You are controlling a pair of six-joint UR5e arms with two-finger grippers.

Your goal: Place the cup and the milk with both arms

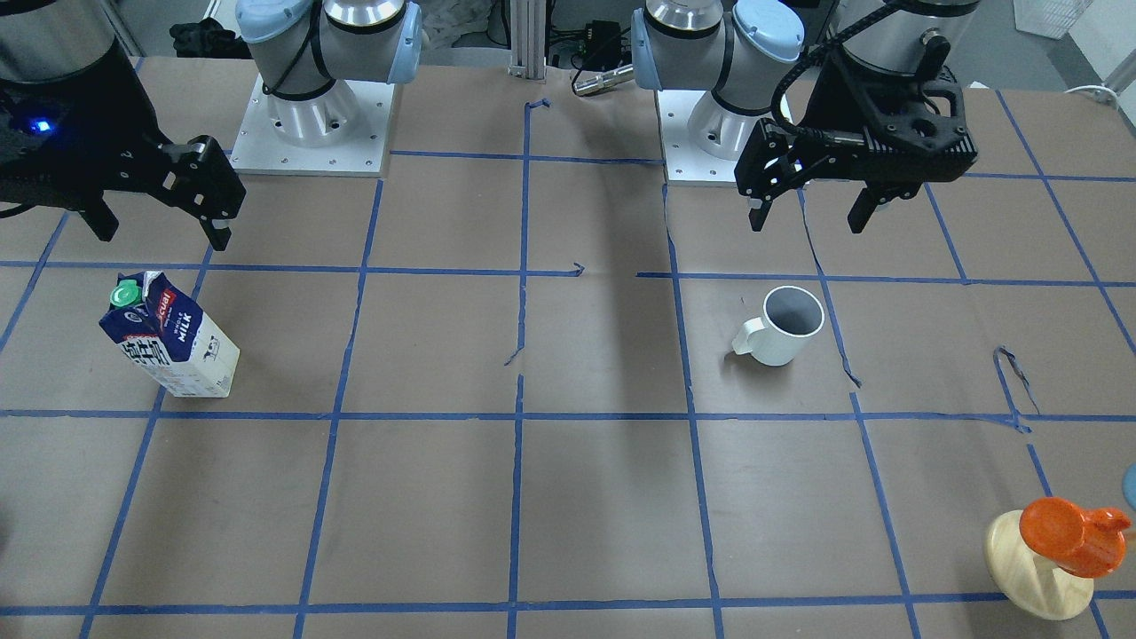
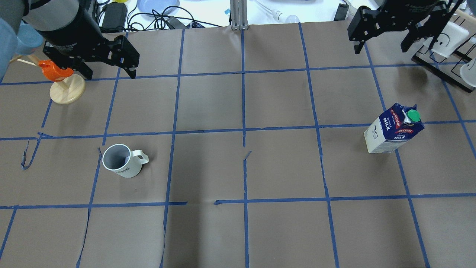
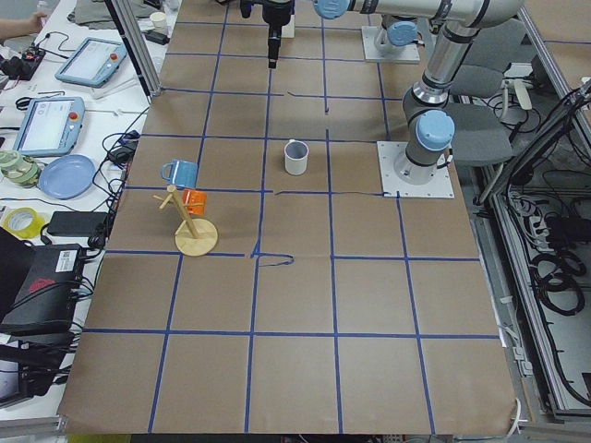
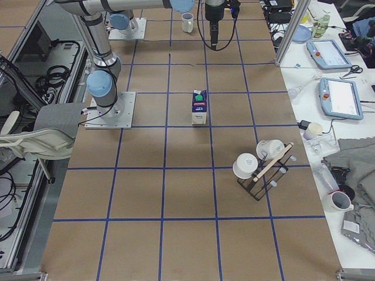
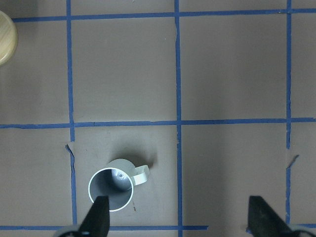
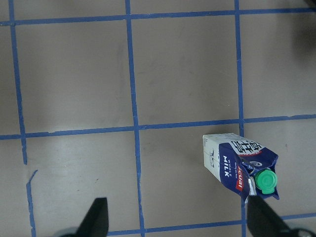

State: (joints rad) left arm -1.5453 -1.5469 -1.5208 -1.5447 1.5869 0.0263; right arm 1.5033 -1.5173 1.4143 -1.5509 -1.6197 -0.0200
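Two pincers hang above the table (image 1: pixel 603 497), both spread wide and empty.

- Left pincer (image 1: pixel 809 215): the cup (image 1: pixel 785 327) sits upright on the robot's left half of the table, untouched, handle toward the table's middle. In the wrist view it lies by one finger, not centred between them.
- Right pincer (image 1: pixel 164 232): the milk (image 1: pixel 173 337) stands upright on the robot's right half. It too is off to one finger's side.

Step, as I judge it: the approach, with nothing grasped yet. Next, each arm should centre over its thing, then descend. The left should stay clear of the handle, and the right should close across the carton's body below the gable.
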